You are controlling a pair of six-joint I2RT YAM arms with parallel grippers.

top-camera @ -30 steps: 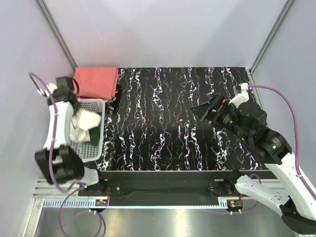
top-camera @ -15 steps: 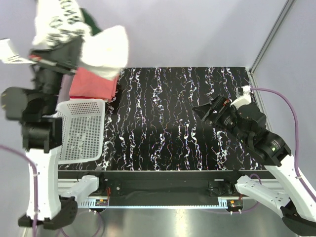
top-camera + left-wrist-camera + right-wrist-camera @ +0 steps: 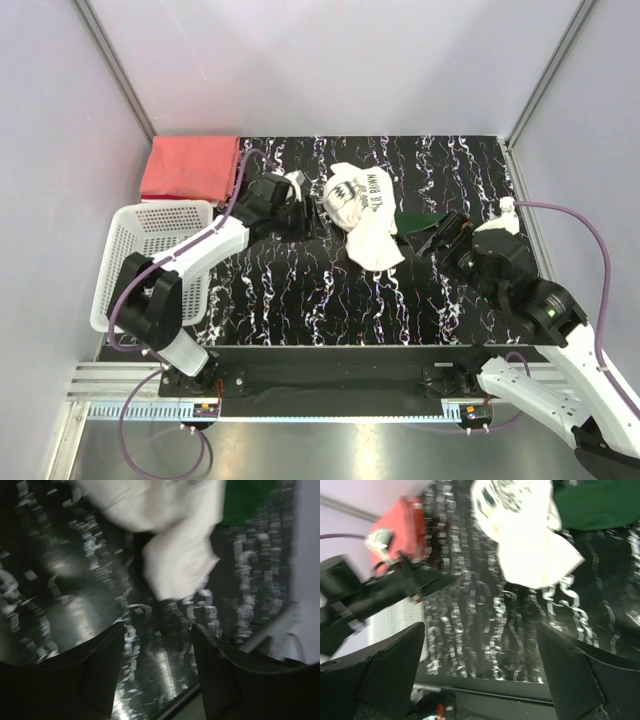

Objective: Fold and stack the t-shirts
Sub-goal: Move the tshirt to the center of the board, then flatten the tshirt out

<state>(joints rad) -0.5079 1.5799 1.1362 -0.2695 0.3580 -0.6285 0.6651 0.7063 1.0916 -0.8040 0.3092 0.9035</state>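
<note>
Two shirts are out on the black marbled table [image 3: 300, 300]. The cream-white shirt [image 3: 362, 210] lies crumpled near the middle, its dark lettering facing up and a dark green part [image 3: 420, 217] trailing off toward the right arm. It sits between the two grippers.

The left gripper [image 3: 308, 215] lies low over the table just to the shirt's left, pointing at it. In the left wrist view its fingers [image 3: 100, 670] stand apart with nothing between them, and the pale cloth [image 3: 175, 565] is bunched just ahead of the tips.

The right gripper [image 3: 425, 235] hovers at the shirt's right side, close by the green part; whether it touches the cloth I cannot tell. Its fingers [image 3: 385, 665] are spread wide and hold nothing, with the shirt [image 3: 530, 545] out in front of them.

The salmon-red shirt [image 3: 190, 167] lies folded flat in the far left corner, well apart from both grippers, just behind a white mesh basket [image 3: 125, 290] at the table's left edge.
</note>
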